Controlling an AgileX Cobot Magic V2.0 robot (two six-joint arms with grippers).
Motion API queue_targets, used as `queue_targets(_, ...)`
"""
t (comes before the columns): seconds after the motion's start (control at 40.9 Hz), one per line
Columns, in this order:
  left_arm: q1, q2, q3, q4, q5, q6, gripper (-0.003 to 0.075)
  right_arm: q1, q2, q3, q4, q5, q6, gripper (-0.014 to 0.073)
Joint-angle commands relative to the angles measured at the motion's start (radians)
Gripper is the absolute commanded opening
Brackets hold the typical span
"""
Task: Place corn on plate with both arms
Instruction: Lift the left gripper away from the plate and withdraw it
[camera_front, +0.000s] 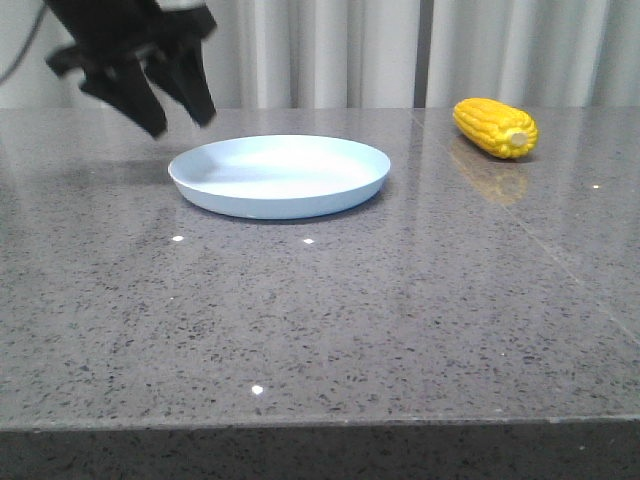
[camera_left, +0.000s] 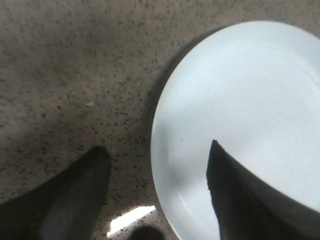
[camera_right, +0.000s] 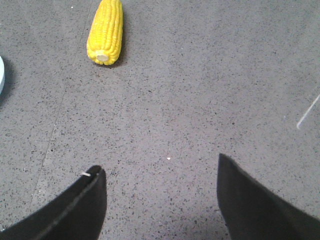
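Observation:
The yellow corn (camera_front: 495, 127) lies on the grey table at the back right, its pale stub end toward me. It also shows in the right wrist view (camera_right: 105, 32). The pale blue-white plate (camera_front: 280, 175) sits left of centre with nothing on it. My left gripper (camera_front: 182, 119) is open and empty, hanging above the table just left of the plate's left rim. In the left wrist view the gripper (camera_left: 157, 152) straddles that rim of the plate (camera_left: 240, 110). My right gripper (camera_right: 160, 170) is open and empty above bare table, well short of the corn. It is out of the front view.
The speckled grey stone table (camera_front: 320, 320) reaches to the front edge. A seam line (camera_front: 560, 270) runs across its right side. Pale curtains (camera_front: 340, 50) hang behind the table.

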Motion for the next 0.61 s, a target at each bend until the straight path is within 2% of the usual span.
queue_targets(0.0,-0.014,-0.147,-0.029,0.010,-0.022,-0.002,0.0429,0.002,0.008,-0.033,0.000,-0.071,-0.011,0.0500)
queue_targets(0.244,-0.135,-0.360,0.032,0.097,-0.015,-0.002,0.0428,0.002,0.008,-0.033,0.000,-0.071,-0.011,0.0500)
queue_targets(0.415,-0.245,-0.534,0.212,0.104,-0.128,-0.002,0.0420,0.002,0.008,-0.033,0.000,-0.071,-0.011,0.0500)
queue_targets(0.586,-0.305,-0.683,0.397,0.104,-0.167,-0.002,0.0420,0.002,0.008,-0.033,0.000,-0.071,-0.011,0.0500)
